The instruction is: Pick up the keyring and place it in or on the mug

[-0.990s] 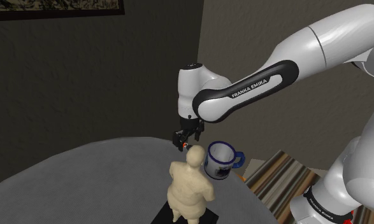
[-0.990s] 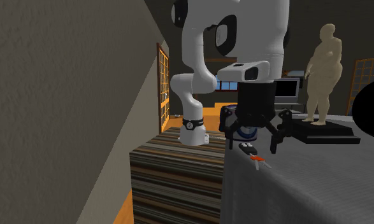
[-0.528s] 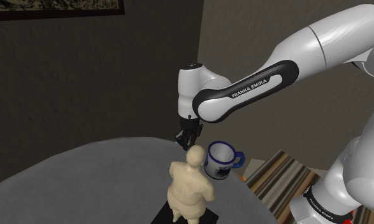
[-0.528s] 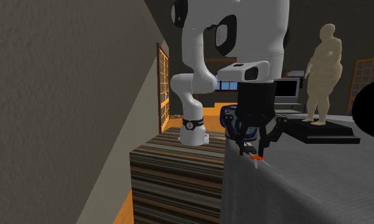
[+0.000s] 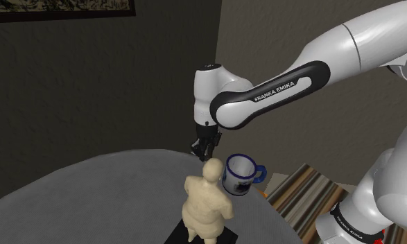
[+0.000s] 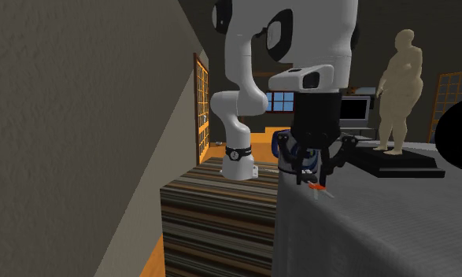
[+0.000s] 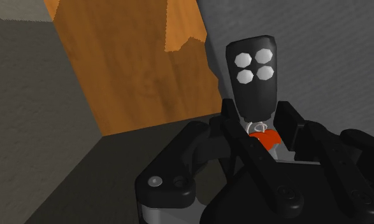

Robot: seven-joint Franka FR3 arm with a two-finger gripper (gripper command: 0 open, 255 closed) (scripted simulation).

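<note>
Jaws nearly together, tight on the keyring (image 7: 255,79).

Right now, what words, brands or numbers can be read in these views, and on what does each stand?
"FRANKA EMIKA": white letters on the arm's dark band, shoulder view.
White lettering on the arm's dark base ring: too small to read.
The keyring's black fob, clasped in the gripper: four white buttons, unmarked.
The mug: a dark picture, no legible words.
</note>
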